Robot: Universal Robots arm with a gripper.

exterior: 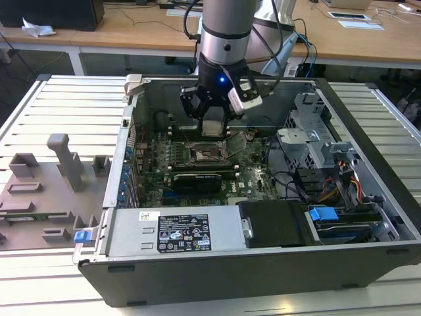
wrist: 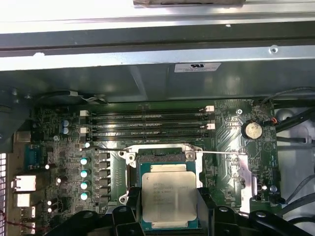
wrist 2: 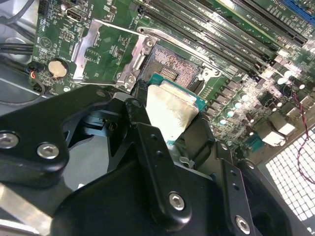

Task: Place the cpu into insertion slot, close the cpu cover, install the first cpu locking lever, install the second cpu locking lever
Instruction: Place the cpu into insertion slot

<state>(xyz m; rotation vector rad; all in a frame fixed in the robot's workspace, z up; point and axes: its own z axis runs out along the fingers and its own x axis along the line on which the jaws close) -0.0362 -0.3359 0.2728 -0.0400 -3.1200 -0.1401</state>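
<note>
**A:** Which step is in hand?

**B:** The first, by the look of it. The pincer (exterior: 214,125) pinches the cpu (wrist: 169,196) by two opposite edges and holds it over the insertion slot (wrist 2: 172,69), not yet seated. The cpu cover (wrist 2: 83,51) lies flipped open just beside the slot.

**A:** What does the placing call for?

**B:** Probably the chip level and square to the slot's silver rim. The dark pin field looks easy to damage.

**A:** And the surroundings?

**B:** The green board (wrist: 231,115) lies inside an open computer case (exterior: 263,263), which rests on a slatted metal desk (exterior: 66,105). A grey fixture plate (exterior: 39,197) sits at the exterior view's left, and wooden desks (exterior: 131,29) stand behind.
</note>
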